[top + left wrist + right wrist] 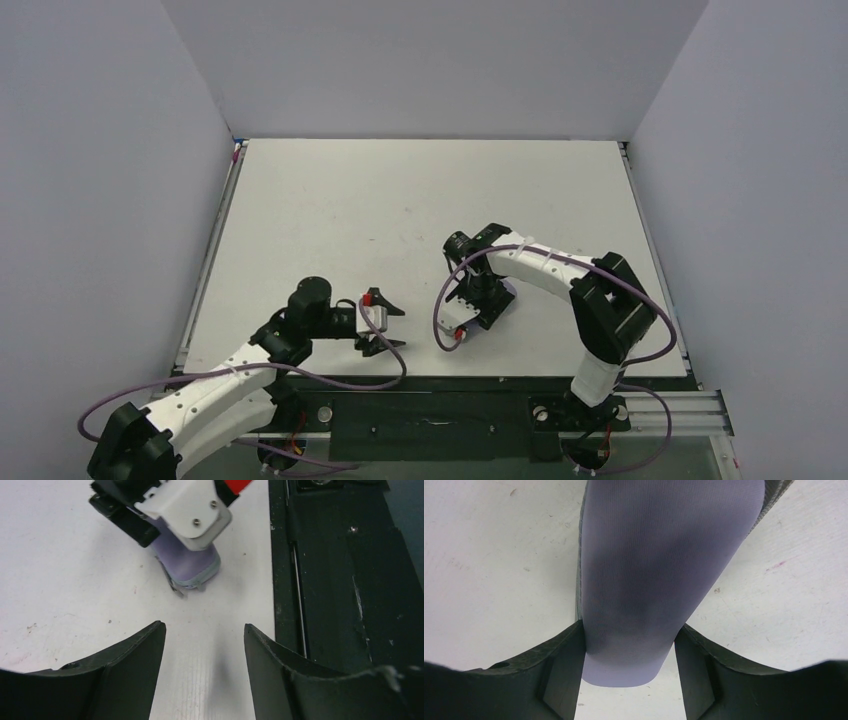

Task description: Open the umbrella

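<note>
A lilac pouch (659, 555) with a grey zip edge lies on the white table (400, 200). My right gripper (630, 630) is shut on it, one finger on each side. In the left wrist view the pouch (187, 560) shows under the right gripper's white plate. In the top view the right gripper (478, 305) covers it. My left gripper (204, 627) is open and empty, over the table, a short way left of the pouch (393, 327). The umbrella itself is not in view.
The table's near edge and a black base rail (340, 580) lie just right of the left gripper's fingers in its wrist view. Grey walls enclose the table on three sides. Purple cables loop from both arms near the front edge (440, 310).
</note>
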Tool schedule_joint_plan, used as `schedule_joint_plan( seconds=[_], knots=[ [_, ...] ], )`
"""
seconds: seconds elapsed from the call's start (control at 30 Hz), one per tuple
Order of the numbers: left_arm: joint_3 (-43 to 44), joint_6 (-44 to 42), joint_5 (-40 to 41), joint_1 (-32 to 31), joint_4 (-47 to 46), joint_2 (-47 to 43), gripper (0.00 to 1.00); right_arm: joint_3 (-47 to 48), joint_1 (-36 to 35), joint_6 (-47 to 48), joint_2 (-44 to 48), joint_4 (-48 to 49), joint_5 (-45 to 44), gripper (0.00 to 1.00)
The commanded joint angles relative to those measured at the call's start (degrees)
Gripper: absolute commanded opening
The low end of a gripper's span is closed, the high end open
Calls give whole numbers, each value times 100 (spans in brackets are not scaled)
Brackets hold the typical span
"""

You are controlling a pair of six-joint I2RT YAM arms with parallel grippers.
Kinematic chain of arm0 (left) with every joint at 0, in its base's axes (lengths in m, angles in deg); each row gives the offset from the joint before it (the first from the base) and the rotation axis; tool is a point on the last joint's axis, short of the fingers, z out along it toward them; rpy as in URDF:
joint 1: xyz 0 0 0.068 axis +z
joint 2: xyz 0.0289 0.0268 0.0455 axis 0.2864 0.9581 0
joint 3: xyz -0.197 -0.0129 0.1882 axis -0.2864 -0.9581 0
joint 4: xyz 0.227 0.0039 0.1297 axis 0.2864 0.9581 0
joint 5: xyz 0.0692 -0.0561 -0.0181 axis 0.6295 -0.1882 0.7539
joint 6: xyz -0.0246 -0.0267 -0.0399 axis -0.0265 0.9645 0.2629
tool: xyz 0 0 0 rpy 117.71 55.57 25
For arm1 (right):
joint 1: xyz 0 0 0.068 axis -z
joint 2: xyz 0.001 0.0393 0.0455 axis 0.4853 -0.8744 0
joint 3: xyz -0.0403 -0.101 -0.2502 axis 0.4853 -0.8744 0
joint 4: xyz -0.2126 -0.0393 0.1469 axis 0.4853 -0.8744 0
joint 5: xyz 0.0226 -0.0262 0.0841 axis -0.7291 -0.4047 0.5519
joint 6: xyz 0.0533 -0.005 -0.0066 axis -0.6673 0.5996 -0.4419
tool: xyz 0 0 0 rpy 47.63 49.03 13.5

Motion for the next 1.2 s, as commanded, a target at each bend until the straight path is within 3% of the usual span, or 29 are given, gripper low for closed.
schedule_joint_plan(
  seconds=[0.0, 0.13, 0.27, 0.47, 0.8, 1.17],
  knots=[
    [-228, 222, 845, -574, -635, 32, 55, 140, 349, -234, -217, -227, 258, 50],
    [-607, 1406, 1382, -923, -2070, 297, 52, -33, 670, -313, -153, -161, 252, 50],
    [-768, 1279, 2070, -1471, -3046, 1099, 47, -109, 897, -461, -159, -93, 266, 49],
    [-744, 1139, 2844, -1838, -5021, 3056, 39, -117, 1099, -528, -153, -144, 402, 48],
    [-183, 964, 2860, -1916, -6739, 5423, 32, -12, 1115, -746, -142, -61, 586, 46],
    [316, 809, 2978, -1949, -7776, 6938, 29, 111, 1167, -742, -152, -167, 770, 44]
  ],
)
